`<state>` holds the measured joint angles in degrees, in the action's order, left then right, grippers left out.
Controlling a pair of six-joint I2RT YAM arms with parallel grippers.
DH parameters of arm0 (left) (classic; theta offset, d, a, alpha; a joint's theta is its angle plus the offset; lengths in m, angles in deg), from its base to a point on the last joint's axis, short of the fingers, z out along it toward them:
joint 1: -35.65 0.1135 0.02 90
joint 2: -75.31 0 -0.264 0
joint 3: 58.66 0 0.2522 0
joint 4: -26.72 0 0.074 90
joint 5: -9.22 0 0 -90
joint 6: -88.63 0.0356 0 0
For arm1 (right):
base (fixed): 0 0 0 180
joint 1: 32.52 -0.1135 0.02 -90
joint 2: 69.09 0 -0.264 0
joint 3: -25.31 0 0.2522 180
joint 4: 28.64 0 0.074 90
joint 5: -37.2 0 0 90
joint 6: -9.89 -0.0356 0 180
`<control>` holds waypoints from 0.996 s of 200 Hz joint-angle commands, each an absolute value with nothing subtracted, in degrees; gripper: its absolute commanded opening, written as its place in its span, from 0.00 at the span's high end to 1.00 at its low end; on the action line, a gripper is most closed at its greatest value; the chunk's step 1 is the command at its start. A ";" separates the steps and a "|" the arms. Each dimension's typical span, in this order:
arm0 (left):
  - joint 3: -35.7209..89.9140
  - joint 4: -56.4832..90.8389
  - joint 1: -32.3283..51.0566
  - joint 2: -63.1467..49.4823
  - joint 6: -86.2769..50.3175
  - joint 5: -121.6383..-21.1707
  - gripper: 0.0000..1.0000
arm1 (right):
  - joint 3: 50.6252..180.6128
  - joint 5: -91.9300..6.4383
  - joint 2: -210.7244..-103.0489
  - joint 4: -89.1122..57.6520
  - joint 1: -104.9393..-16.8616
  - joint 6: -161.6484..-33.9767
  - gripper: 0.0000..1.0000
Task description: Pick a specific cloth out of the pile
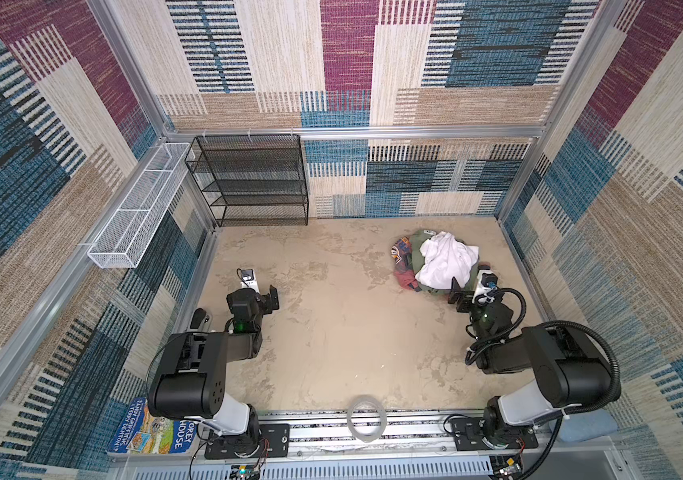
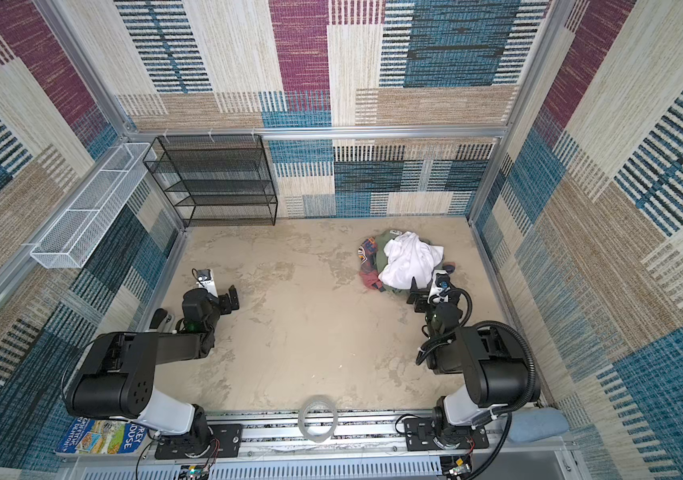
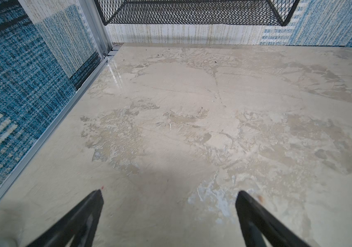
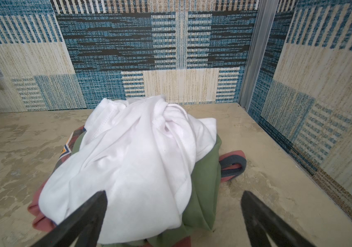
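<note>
Both grippers spread wide, nothing held. Left gripper [image 3: 170,192] is over the bare mottled beige tabletop [image 3: 192,96]; its wrist view shows that and the black wire-mesh shelf [image 3: 192,10]. Right gripper [image 4: 175,192] is at the near edge of the pile of soft garments [image 1: 435,266], right of centre in both top views; can't tell if it touches. The salmon-red T-shirt with navy trim [image 1: 405,279] lies lowest, under the olive green garment [image 4: 205,177] and the crumpled white garment [image 4: 138,160]. Top views show its print at the pile's left edge. The right wrist view adds a navy-trimmed loop beside the olive.
</note>
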<state>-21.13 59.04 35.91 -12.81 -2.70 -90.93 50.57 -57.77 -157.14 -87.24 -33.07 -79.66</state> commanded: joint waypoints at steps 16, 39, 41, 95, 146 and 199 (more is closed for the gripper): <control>-21.31 60.95 35.92 -12.69 -3.13 -90.92 0.00 | 50.62 -57.53 -157.00 -89.33 -33.09 -79.59 0.00; -21.27 60.94 35.92 -12.77 -3.13 -90.95 0.00 | 50.64 -57.52 -157.06 -89.36 -33.05 -79.59 0.00; -21.26 60.94 35.92 -12.69 -3.13 -90.96 0.00 | 50.60 -57.52 -157.06 -89.33 -33.05 -79.59 0.00; -21.33 61.01 35.90 -12.67 -3.13 -90.92 0.01 | 50.62 -57.53 -157.05 -89.36 -33.09 -79.60 0.00; -19.68 52.65 35.83 -6.34 -4.01 -93.15 0.16 | 50.65 -57.43 -156.93 -89.32 -33.12 -79.59 0.00; -16.17 33.22 35.07 7.89 -10.79 -92.28 0.28 | 64.38 -59.33 -141.82 -56.83 -33.36 -84.31 0.15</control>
<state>-19.08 45.71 35.42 3.04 -4.99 -92.52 59.80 -58.91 -147.34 -72.24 -33.16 -80.65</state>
